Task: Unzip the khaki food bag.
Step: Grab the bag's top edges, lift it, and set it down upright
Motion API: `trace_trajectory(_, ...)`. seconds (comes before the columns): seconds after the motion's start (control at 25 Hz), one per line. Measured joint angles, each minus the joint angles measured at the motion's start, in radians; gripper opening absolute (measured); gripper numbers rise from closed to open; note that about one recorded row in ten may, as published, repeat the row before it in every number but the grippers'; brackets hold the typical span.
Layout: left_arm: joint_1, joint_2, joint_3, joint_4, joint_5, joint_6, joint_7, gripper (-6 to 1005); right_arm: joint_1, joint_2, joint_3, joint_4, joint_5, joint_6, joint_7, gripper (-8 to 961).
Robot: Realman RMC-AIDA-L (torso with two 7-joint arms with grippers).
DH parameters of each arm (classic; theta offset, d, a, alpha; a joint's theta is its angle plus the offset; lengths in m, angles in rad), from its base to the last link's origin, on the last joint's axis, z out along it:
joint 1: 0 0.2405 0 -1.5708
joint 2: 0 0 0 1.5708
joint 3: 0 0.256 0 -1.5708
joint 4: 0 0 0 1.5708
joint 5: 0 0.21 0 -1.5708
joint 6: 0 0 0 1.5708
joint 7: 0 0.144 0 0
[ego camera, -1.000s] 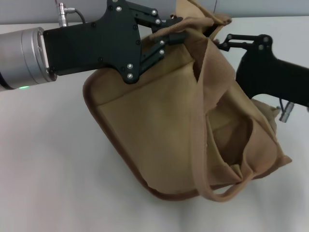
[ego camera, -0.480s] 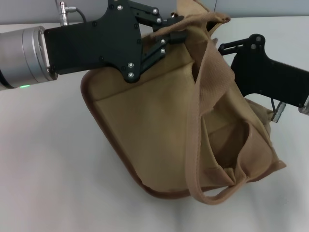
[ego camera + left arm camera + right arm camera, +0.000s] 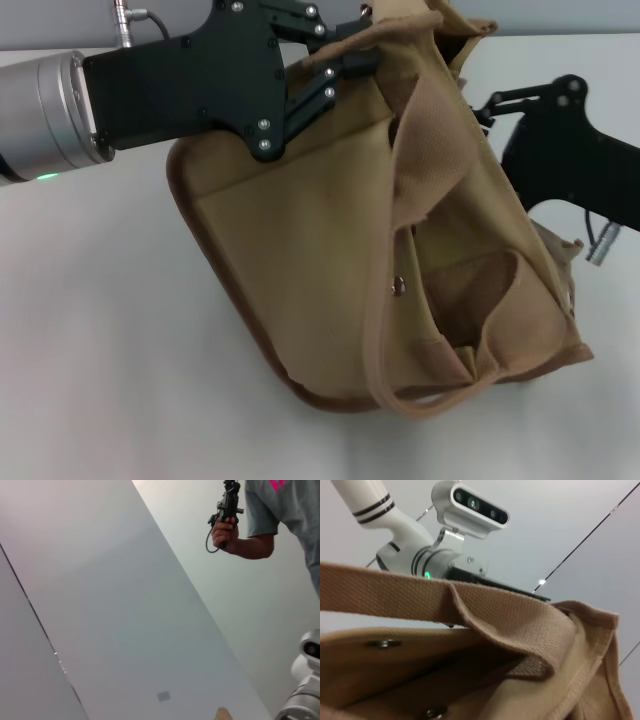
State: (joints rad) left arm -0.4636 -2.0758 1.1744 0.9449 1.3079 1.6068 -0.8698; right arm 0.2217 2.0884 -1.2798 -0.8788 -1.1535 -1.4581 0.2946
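The khaki food bag [image 3: 300, 250] hangs tilted over the white table, its brown-trimmed base down and to the left. A webbing handle [image 3: 383, 330] loops across its front, beside a metal snap [image 3: 399, 285]. My left gripper [image 3: 352, 58] is shut on the bag's top rim at the upper middle and holds it up. My right gripper [image 3: 482, 104] sits against the bag's top right edge, its tip hidden by fabric. The zipper and its pull are hidden. The right wrist view shows the bag's canvas [image 3: 510, 620] and a handle close up.
The white table [image 3: 100, 350] runs under and left of the bag. The right wrist view shows my left arm with its wrist camera [image 3: 470, 502] behind the bag. The left wrist view shows a wall and a person's hand holding a device [image 3: 226, 517].
The right gripper has closed at the bag's top right edge. The bag's top has stayed roughly in place with the left gripper, and the handle has slid left, baring a snap.
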Motion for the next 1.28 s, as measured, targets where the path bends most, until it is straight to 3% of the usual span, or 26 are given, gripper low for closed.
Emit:
trace_trajectory(0.24, 0.004, 0.0, -0.001, -0.01, -0.02, -0.011, 0.001, 94, -0.042, -0.004, 0.077, 0.036, -0.009, -0.087, 0.004, 2)
trace_trajectory(0.8, -0.006, 0.003, 0.007, -0.011, -0.03, -0.032, 0.004, 95, -0.077, -0.001, 0.152, 0.074, 0.019, -0.161, -0.001, 0)
trace_trajectory(1.0, -0.008, 0.004, 0.007, -0.011, -0.03, -0.026, 0.005, 95, -0.049, 0.003, 0.149, 0.116, 0.099, -0.154, -0.117, 65)
trace_trajectory(1.28, -0.009, 0.003, 0.017, -0.011, -0.031, -0.026, 0.005, 95, 0.026, 0.0, 0.169, 0.188, 0.114, -0.112, -0.119, 173)
